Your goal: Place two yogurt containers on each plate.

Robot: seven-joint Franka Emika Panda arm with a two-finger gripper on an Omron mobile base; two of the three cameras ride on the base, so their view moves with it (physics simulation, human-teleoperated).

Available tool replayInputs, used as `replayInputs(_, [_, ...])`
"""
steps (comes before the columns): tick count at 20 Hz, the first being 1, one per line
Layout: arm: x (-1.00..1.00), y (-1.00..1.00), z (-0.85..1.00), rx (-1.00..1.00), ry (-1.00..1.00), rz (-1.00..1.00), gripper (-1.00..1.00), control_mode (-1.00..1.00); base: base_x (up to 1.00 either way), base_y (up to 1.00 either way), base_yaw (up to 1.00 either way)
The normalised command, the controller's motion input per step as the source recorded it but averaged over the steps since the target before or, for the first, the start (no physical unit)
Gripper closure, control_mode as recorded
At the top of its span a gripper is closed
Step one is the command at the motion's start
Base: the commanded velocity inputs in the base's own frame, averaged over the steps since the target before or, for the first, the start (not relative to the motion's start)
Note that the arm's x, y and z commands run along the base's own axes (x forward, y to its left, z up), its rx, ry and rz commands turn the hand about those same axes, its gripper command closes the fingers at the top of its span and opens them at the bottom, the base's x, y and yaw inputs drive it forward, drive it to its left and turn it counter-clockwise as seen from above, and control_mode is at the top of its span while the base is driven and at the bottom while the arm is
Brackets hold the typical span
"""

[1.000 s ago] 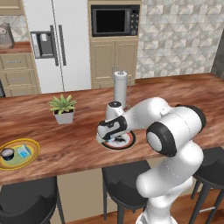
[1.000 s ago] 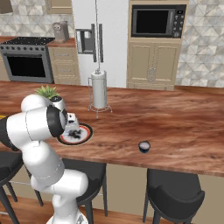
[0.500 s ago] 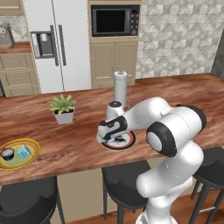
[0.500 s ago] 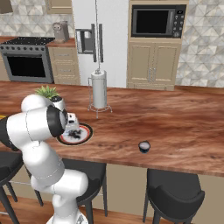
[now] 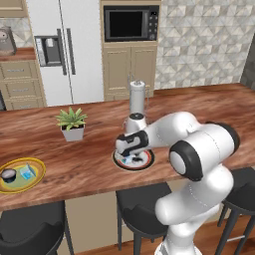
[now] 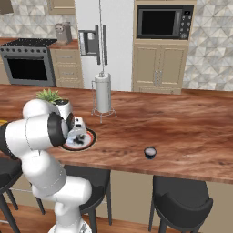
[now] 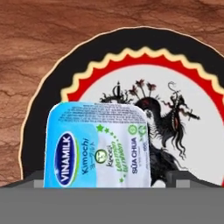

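A: Gripper (image 5: 130,158) state?
B: Jaws spread, one tip at each side of the light blue yogurt cup (image 7: 97,144), not pinching it. Cup sits on the red-and-black-rimmed plate (image 7: 52,92), lid up.
A: Other items relative to that plate?
B: Dark round cup (image 6: 150,152) on bare counter (image 6: 182,132), well apart. Yellow-rimmed plate (image 5: 37,179) far along the counter, past the potted plant (image 5: 72,123), carrying a dark cup (image 5: 8,174) and a blue cup (image 5: 26,172).
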Motion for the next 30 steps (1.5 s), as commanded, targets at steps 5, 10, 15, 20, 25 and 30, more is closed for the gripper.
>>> replayInputs(5, [-0.18,-0.17,0.69,0.04,-0.04,0.0,-1.0,-1.0,0.0,0.0,0.0])
replayInputs(10, [-0.49,-0.03,0.68,0.03,-0.09,0.0,-1.0,-1.0,0.0,0.0,0.0])
replayInputs(15, [-0.26,-0.28,0.39,-0.01,-0.01,-0.03,-1.0,-1.0,0.0,0.0,0.0])
replayInputs(20, [0.31,-0.72,0.0,-0.13,0.09,-0.18,-1.0,-1.0,0.0,0.0,0.0])
replayInputs(25, [0.76,-0.97,0.0,-0.17,0.29,-0.26,-1.0,-1.0,0.0,0.0,0.0])
replayInputs(30, [0.65,-1.0,0.0,-0.07,0.36,-0.36,-1.0,-1.0,0.0,0.0,0.0])
